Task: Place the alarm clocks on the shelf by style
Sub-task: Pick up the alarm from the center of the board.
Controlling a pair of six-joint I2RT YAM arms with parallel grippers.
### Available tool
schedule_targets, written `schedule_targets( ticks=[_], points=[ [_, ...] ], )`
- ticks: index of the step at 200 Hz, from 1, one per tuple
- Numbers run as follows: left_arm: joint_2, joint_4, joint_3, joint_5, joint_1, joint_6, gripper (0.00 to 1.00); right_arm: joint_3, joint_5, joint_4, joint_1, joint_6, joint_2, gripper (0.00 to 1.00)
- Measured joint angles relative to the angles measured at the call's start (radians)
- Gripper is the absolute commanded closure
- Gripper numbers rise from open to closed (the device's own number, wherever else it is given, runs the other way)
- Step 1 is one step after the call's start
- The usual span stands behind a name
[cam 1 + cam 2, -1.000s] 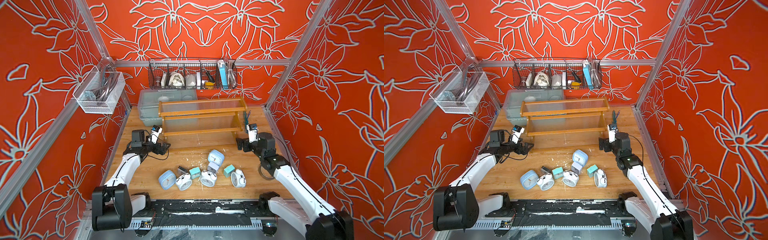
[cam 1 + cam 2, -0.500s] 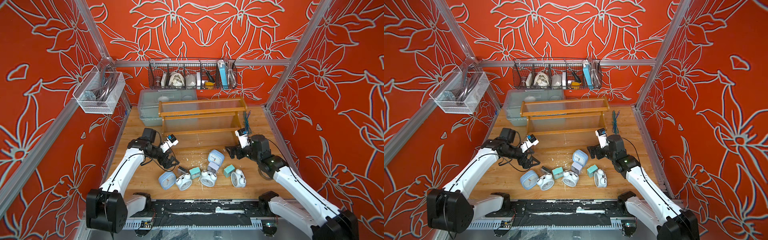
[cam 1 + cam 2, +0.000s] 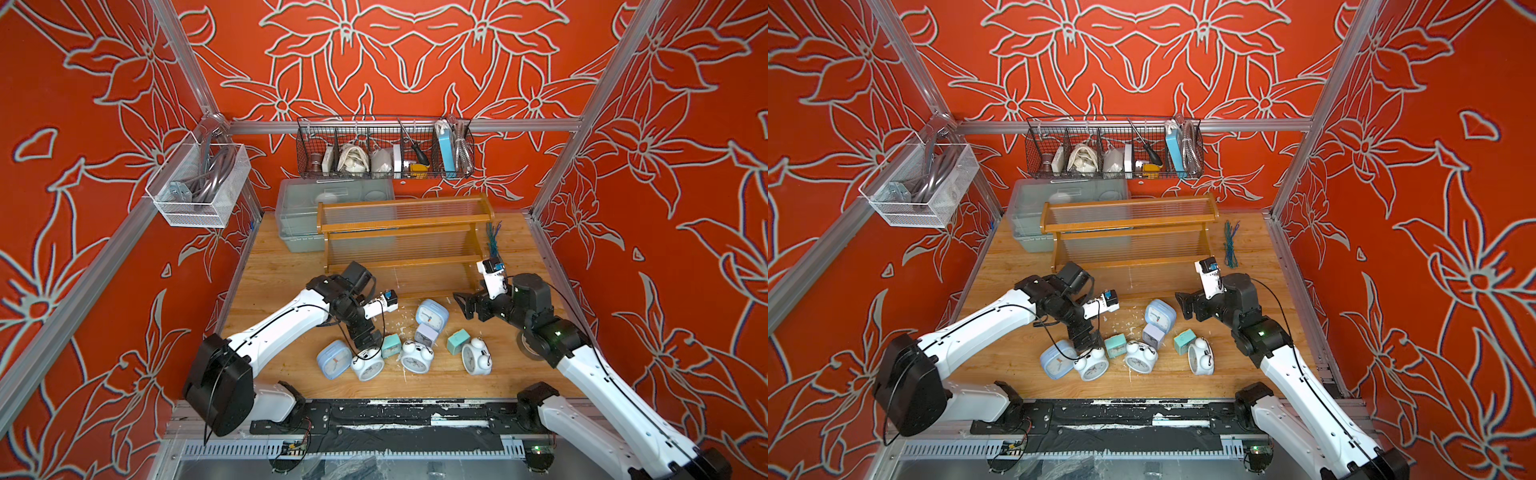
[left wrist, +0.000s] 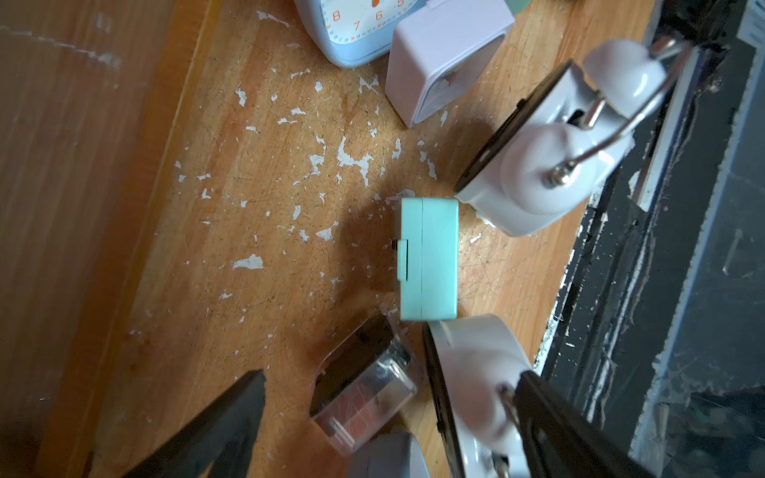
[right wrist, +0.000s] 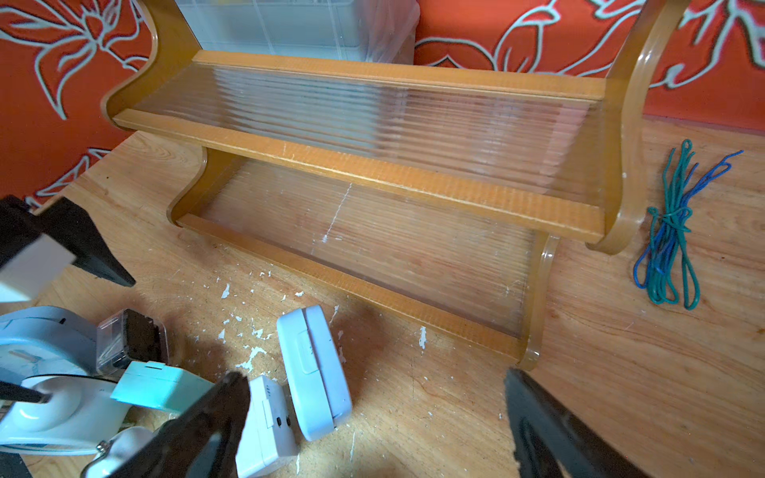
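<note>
Orange-brown wood with ribbed translucent panels: the shelf [image 3: 405, 226] stands three-tiered at the back of the table [image 3: 270, 291]. The alarm clocks all lie loose on the boards just in front of the shelf, none yet on a tier.

Change over the last second:
- The left gripper [image 3: 369, 345] was drawn back by the shelf's left end. It has now swung forward and down onto the clock cluster.
- The right gripper [image 3: 464, 305] was raised at the shelf's right end. It is still raised and now points toward the light-blue square clock [image 3: 432, 313] nearest the shelf.
- The clocks themselves are unmoved.

Clock stock in front of the shelf: white twin-bell clocks [image 3: 416, 357] in the row farthest from it, a second light-blue square [image 3: 333, 359], two teal cubes [image 3: 457, 340] and a lilac cube [image 3: 426, 334].

View differences:
- Both top views hide the dark cube beneath the left gripper. The left wrist view shows it [image 4: 364, 397], a dark face in a clear casing, lying between the spread fingers [image 4: 215, 426].
- The left jaws stand wide with nothing clamped. One finger overlaps a twin-bell body; contact unclear.
- The right wrist view shows that gripper's jaws wide and empty. It also shows a green-blue wire bundle [image 5: 670, 231] on the boards beside the shelf's right end.
</note>
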Motion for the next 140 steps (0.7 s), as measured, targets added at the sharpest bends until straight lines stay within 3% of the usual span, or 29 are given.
schedule_targets(
  ticks=[50, 103, 140],
  points=[
    [0.163, 0.031, 0.077, -0.092, -0.101, -0.041, 0.15, -0.002, 0.015, -0.011, 0.002, 0.002, -0.036, 0.01],
    [0.183, 0.039, 0.085, -0.109, -0.147, -0.055, 0.15, -0.008, 0.021, -0.010, 0.002, 0.002, -0.035, 0.00],
    [0.204, 0.042, 0.085, -0.121, -0.179, -0.061, 0.25, -0.016, 0.025, -0.010, 0.002, 0.002, -0.026, 0.00]
  ],
)
